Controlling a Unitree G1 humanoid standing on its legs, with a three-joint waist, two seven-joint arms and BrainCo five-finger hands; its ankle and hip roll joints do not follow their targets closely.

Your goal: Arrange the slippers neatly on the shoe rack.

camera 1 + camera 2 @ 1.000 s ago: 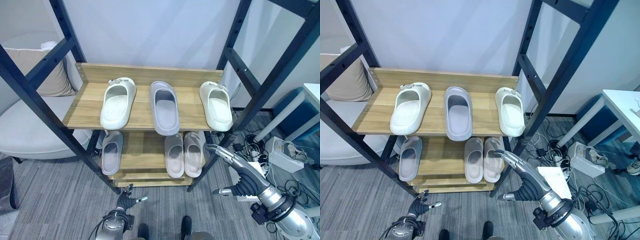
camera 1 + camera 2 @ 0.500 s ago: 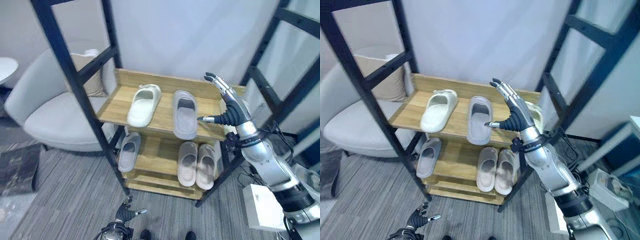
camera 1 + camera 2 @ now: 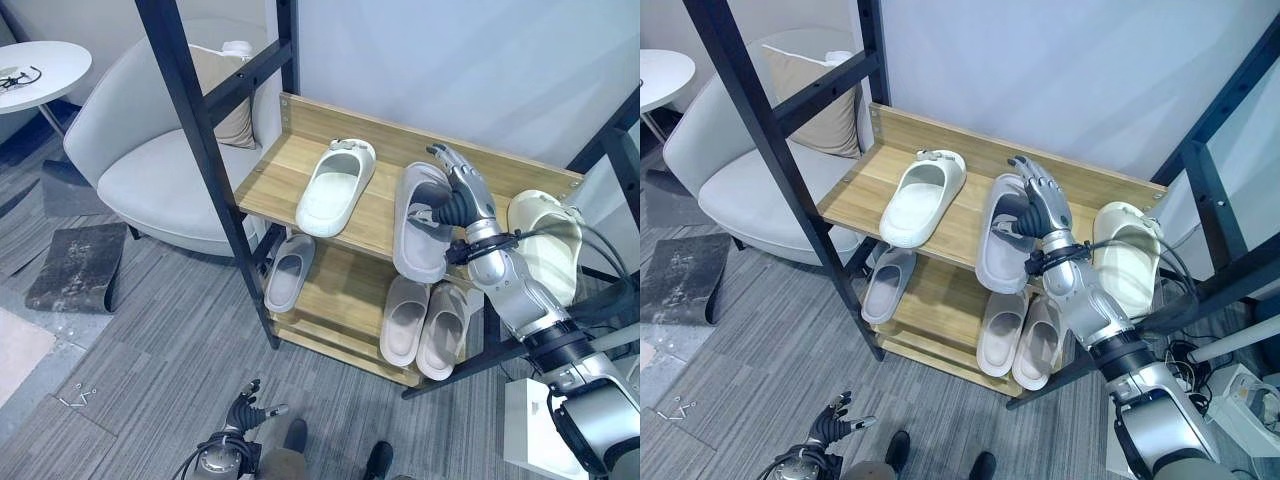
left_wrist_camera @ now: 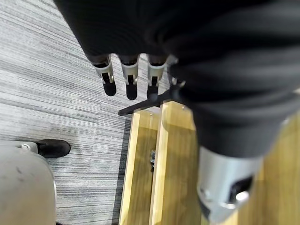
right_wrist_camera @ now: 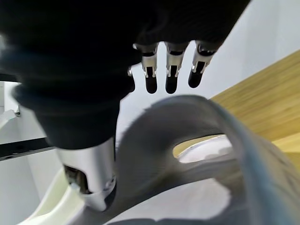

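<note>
The wooden shoe rack (image 3: 300, 170) has a top shelf with a white slipper (image 3: 335, 186) on the left, a grey slipper (image 3: 418, 232) in the middle and a second white slipper (image 3: 548, 245) at the right end. The grey slipper's heel hangs past the shelf's front edge. My right hand (image 3: 456, 200) lies open over the grey slipper's strap (image 5: 187, 122), fingers straight and thumb pointing into its opening. On the lower shelf a grey slipper (image 3: 288, 272) lies on the left and a beige pair (image 3: 425, 322) on the right. My left hand (image 3: 242, 412) hangs open well above the floor.
Black frame posts (image 3: 205, 150) stand in front of the rack on both sides. A grey armchair (image 3: 150, 175) with a cushion is to the left, with a round white table (image 3: 40, 68) behind it and a dark mat (image 3: 75, 265) on the carpet. A white box (image 3: 525, 435) sits low right.
The camera has swung, so the rack now sits to the right. My right hand came across from beside the rack to the top shelf and is now over the grey slipper.
</note>
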